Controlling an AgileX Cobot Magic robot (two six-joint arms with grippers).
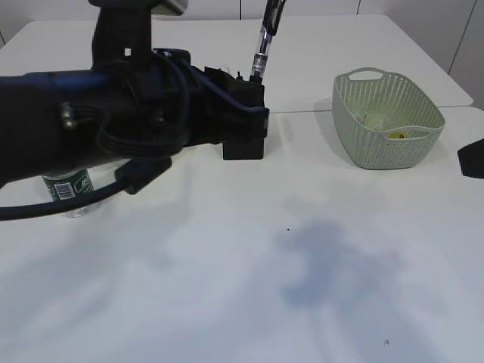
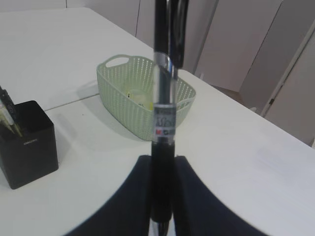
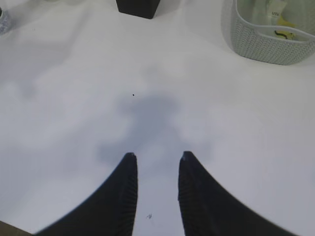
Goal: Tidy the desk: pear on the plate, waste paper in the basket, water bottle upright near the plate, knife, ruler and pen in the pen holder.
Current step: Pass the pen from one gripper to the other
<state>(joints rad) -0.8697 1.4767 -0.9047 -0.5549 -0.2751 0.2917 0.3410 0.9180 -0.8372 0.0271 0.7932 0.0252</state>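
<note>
Left gripper (image 2: 162, 196) clamped on the pen (image 2: 165, 98), pinched low on the barrel so the rest stands straight up between the fingers. Makes sense for dropping it end-first into a narrow opening. Pen holder (image 2: 27, 142) down and off to the left of that gripper in the wrist view, a couple of things already poking out of it, too cut off to say whether knife or ruler. In the exterior view the pen (image 1: 265, 41) sticks up above the pen holder (image 1: 243, 144), though how well lined up, hard to call from this angle.

Basket (image 2: 142, 93) straight ahead of the left gripper, beyond the pen, with yellowish scraps inside, probably the waste paper. Water bottle (image 1: 68, 193) half hidden behind the left arm, looks upright. Plate and pear not visible anywhere.

Right gripper (image 3: 156, 191) parted and holding nothing, hovering over bare table (image 3: 74, 123), basket (image 3: 275, 44) up ahead to its right. On the move, by the look of it.

Guessing pen insertion is the step in hand, near the end of the tidy-up.
</note>
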